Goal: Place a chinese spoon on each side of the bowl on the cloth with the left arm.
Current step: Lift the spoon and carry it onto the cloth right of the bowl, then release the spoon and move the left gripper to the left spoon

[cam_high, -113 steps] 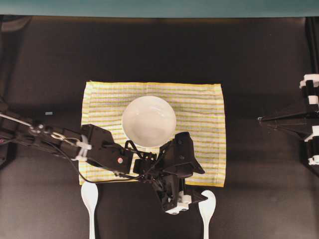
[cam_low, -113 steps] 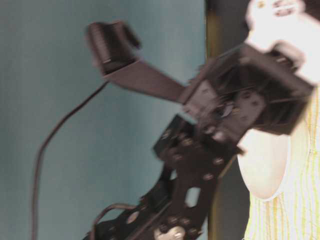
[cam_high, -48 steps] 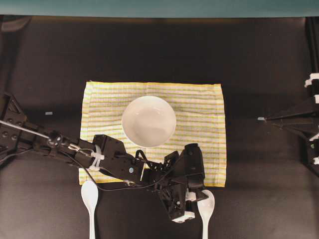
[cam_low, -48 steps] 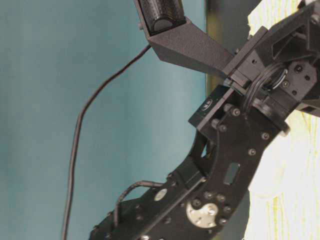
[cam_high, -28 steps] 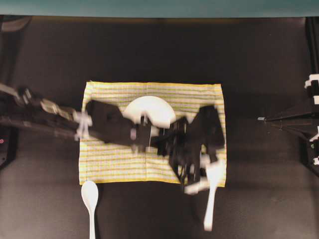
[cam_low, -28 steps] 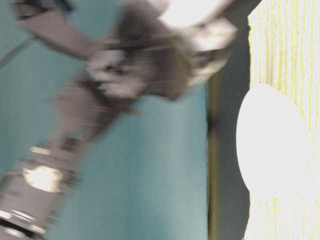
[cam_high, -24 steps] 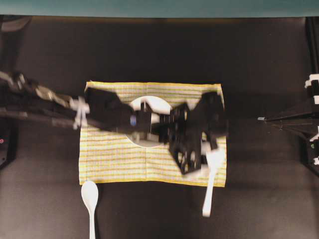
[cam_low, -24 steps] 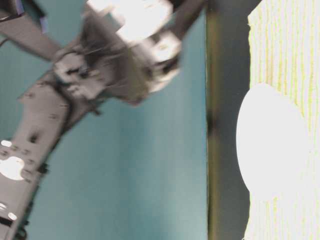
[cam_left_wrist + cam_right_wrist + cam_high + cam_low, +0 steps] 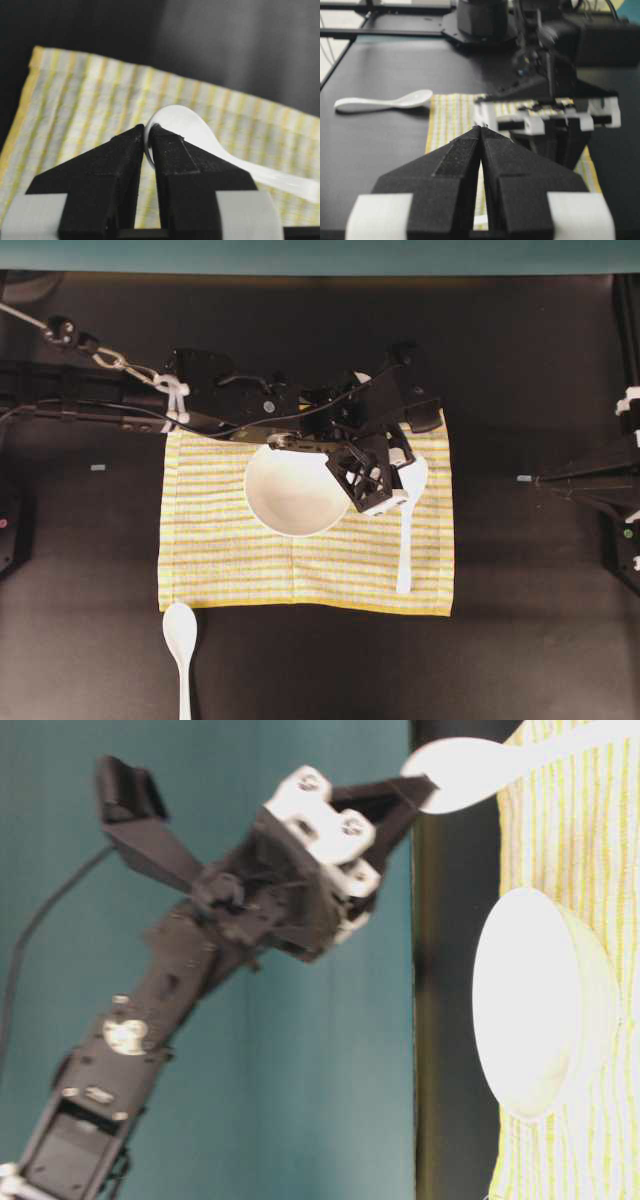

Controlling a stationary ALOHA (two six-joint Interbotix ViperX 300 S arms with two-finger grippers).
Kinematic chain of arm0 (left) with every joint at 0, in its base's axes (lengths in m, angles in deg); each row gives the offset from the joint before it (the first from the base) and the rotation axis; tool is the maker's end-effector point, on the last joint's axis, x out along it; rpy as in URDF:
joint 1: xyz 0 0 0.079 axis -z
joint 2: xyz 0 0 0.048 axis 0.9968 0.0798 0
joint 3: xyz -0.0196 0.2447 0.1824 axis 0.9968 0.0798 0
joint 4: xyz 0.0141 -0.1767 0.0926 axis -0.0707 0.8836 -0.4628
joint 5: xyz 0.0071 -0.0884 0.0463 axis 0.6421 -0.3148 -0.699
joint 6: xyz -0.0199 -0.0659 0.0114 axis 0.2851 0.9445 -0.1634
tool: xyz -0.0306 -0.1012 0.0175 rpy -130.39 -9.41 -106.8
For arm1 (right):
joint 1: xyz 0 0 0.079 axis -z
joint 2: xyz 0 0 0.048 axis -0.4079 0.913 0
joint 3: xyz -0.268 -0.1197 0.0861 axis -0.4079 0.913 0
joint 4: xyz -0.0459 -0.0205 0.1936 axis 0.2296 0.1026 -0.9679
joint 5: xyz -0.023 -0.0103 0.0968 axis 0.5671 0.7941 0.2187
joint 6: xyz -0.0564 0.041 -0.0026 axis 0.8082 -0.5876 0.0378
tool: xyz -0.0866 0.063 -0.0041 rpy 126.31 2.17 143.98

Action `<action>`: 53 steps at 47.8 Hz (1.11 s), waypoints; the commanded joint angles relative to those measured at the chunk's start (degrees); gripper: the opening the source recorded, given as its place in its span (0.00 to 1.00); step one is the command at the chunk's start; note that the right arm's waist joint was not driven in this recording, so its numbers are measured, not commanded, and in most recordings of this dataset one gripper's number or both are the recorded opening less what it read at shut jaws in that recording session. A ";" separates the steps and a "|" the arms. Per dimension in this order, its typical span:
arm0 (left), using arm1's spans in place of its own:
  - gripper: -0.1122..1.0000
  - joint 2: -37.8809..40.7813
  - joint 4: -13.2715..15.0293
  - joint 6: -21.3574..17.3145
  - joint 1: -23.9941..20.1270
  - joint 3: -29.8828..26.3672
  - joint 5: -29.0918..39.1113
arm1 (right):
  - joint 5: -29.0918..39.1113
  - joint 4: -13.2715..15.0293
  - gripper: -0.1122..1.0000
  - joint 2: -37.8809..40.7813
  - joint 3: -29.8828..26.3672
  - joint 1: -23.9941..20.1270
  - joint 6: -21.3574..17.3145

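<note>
The white bowl point(image 9: 295, 492) sits in the middle of the striped yellow cloth point(image 9: 220, 550). My left gripper point(image 9: 404, 472) reaches over the cloth's far edge, just right of the bowl, and is shut on the rim of a white chinese spoon point(image 9: 405, 530). In the left wrist view the black fingers point(image 9: 172, 155) pinch the spoon's point(image 9: 187, 127) scoop edge. Seen from table level, the spoon point(image 9: 470, 765) hangs tilted, scoop raised and handle sloping down toward the cloth point(image 9: 600, 870). A second spoon point(image 9: 180, 640) lies on the table off the cloth's near left corner. My right gripper point(image 9: 481, 129) is shut on nothing.
The right arm point(image 9: 590, 480) is parked at the right edge of the dark table, its tip pointing toward the cloth. The left arm point(image 9: 120, 390) and its cables stretch across the far left. A teal wall point(image 9: 320, 255) runs along the back.
The left gripper lifted the spoon from the table in front of the cloth's near right corner and carried it away over the cloth, to the right of the bowl. The right arm drew back slightly to the right.
</note>
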 commanded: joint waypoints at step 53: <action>0.43 5.54 -0.18 -5.10 -1.85 6.59 -16.00 | 5.27 0.00 0.10 -0.35 -0.62 0.00 -0.62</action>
